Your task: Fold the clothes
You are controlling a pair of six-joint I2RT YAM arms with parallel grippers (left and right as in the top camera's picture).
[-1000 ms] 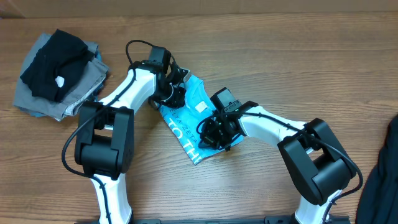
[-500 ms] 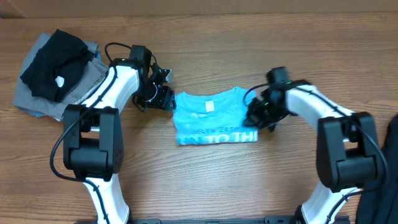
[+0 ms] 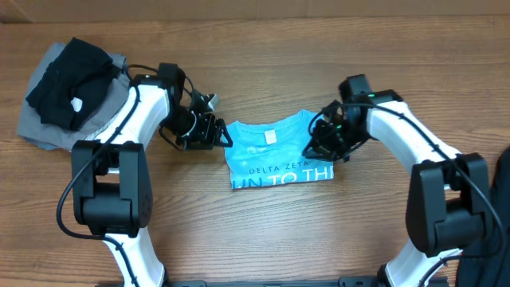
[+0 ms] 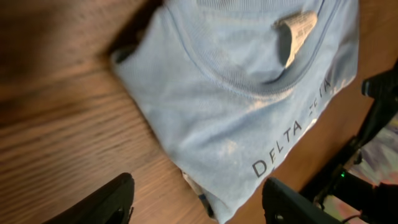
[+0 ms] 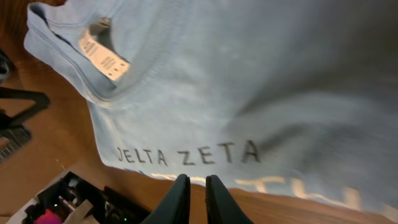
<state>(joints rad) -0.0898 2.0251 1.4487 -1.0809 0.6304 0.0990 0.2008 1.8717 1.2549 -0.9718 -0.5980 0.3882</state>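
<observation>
The light blue T-shirt (image 3: 275, 155) lies folded into a small rectangle mid-table, collar and white tag (image 3: 268, 137) up, white lettering along its near edge. My left gripper (image 3: 217, 134) is at the shirt's left edge. In the left wrist view its fingers (image 4: 109, 202) stand wide apart, open, with the shirt's corner (image 4: 236, 106) between them but untouched. My right gripper (image 3: 319, 148) hangs over the shirt's right edge. Seen from the right wrist, the gripper (image 5: 198, 198) is shut but for a sliver and holds nothing, over the shirt near its right edge.
A pile of black and grey garments (image 3: 72, 92) sits at the back left corner. Another dark garment (image 3: 492, 223) hangs at the right edge. Bare wooden table (image 3: 263, 231) lies in front of the shirt.
The shirt, bunched and diagonal a second ago, now lies flat and squared. The left gripper opened and let go of it. Both grippers moved outward to its sides.
</observation>
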